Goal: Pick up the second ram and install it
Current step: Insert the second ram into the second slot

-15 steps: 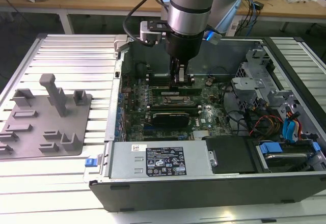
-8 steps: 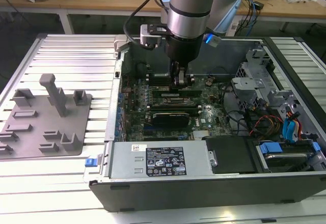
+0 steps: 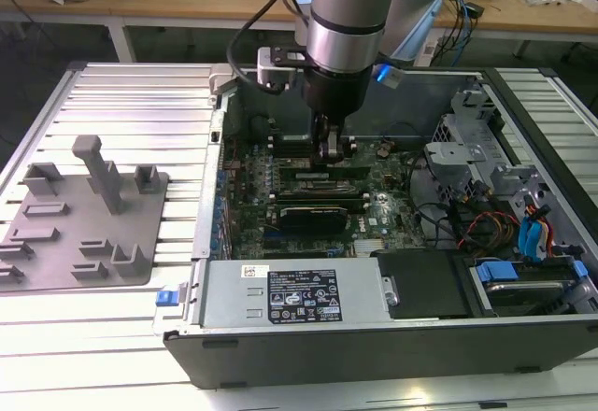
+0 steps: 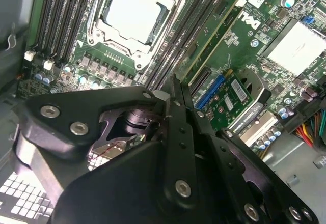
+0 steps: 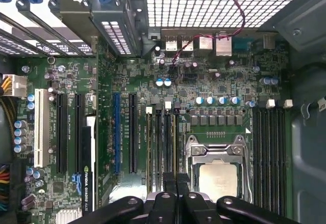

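My gripper [image 3: 329, 154] reaches down into the open computer case [image 3: 215, 243], just above the motherboard. In both wrist views its fingers are close together. Their tips [image 5: 175, 179] hang over the bank of memory slots beside the CPU socket [image 5: 219, 170]. A thin green ram stick [image 5: 175, 142] shows right by the tips; whether they touch it I cannot tell. In the second wrist view the gripper [image 4: 173, 87] ends at a long green stick [image 4: 216, 35].
A grey plastic holder plate [image 3: 84, 219] with upright blocks lies on the slatted table at the exterior view's left. Inside the case are a black expansion card [image 3: 313, 217], the power supply [image 3: 290, 294], drive cages and cables [image 3: 486, 215]. More memory slots [image 5: 267, 152] flank the socket's other side.
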`<state>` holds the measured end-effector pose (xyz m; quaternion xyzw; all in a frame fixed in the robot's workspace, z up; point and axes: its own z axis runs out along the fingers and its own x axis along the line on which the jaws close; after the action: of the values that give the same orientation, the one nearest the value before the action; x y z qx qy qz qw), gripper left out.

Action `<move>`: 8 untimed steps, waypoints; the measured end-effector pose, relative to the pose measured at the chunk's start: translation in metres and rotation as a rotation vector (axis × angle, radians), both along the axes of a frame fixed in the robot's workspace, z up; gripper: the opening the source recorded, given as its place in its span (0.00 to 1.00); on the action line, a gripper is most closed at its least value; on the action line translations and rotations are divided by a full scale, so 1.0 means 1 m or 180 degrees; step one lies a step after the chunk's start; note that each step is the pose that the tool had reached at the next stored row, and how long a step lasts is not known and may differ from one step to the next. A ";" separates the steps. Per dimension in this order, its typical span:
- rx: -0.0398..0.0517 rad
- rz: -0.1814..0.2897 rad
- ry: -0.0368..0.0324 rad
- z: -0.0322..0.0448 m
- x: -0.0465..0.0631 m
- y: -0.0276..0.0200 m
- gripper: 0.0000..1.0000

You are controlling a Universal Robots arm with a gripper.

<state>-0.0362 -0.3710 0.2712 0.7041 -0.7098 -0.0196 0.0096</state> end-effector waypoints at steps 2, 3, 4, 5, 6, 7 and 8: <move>0.0000 0.0000 0.0000 -0.0026 0.000 0.0000 0.09; 0.0000 0.0000 0.0000 -0.0032 0.000 0.0000 0.09; 0.0001 0.0000 0.0000 -0.0039 0.000 0.0000 0.09; 0.0001 0.0000 0.0000 -0.0045 0.000 0.0000 0.09; 0.0001 0.0000 0.0000 -0.0051 0.000 0.0000 0.09; 0.0001 0.0000 0.0000 -0.0061 0.000 0.0000 0.09; 0.0000 0.0000 0.0000 -0.0065 0.000 0.0000 0.09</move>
<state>-0.0364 -0.3711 0.2647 0.7041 -0.7098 -0.0196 0.0096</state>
